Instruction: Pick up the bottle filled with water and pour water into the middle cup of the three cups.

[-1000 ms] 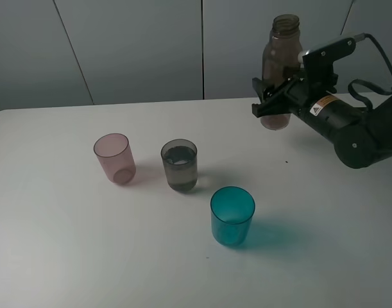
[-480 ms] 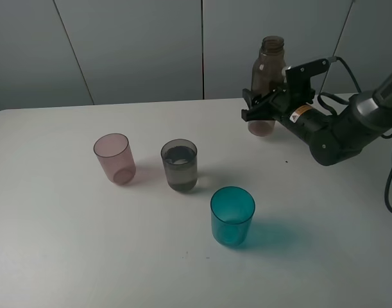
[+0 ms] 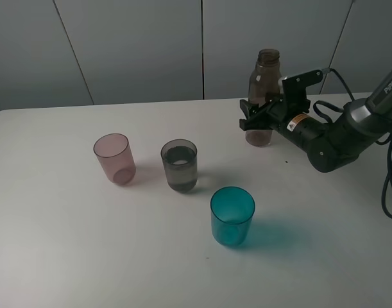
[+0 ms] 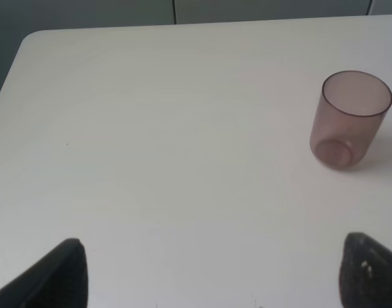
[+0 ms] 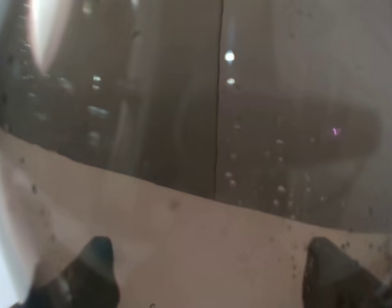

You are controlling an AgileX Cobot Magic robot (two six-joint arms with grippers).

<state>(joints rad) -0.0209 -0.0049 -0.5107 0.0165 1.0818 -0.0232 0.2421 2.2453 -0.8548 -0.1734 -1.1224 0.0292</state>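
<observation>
The smoky-brown bottle [image 3: 265, 83] stands upright at the back right of the table, its base at or just above the surface. My right gripper [image 3: 258, 119] is shut on its lower part. In the right wrist view the bottle [image 5: 202, 115] fills the frame, with a fingertip on either side. The three cups stand in a diagonal row: pink cup [image 3: 114, 158], smoky grey middle cup [image 3: 179, 165] holding water, teal cup [image 3: 232, 215]. My left gripper [image 4: 215, 276] is open and empty, with the pink cup [image 4: 349, 119] ahead of it. It is outside the exterior view.
The white table [image 3: 67, 244] ends at a grey panelled wall [image 3: 138, 45] behind. The right arm's black body and cables [image 3: 340, 131] lie over the table's back right. The table's left corner shows in the left wrist view [image 4: 35, 38].
My right gripper has carried the upright bottle down and to the left, from raised above the table to about table level. The cups have not moved.
</observation>
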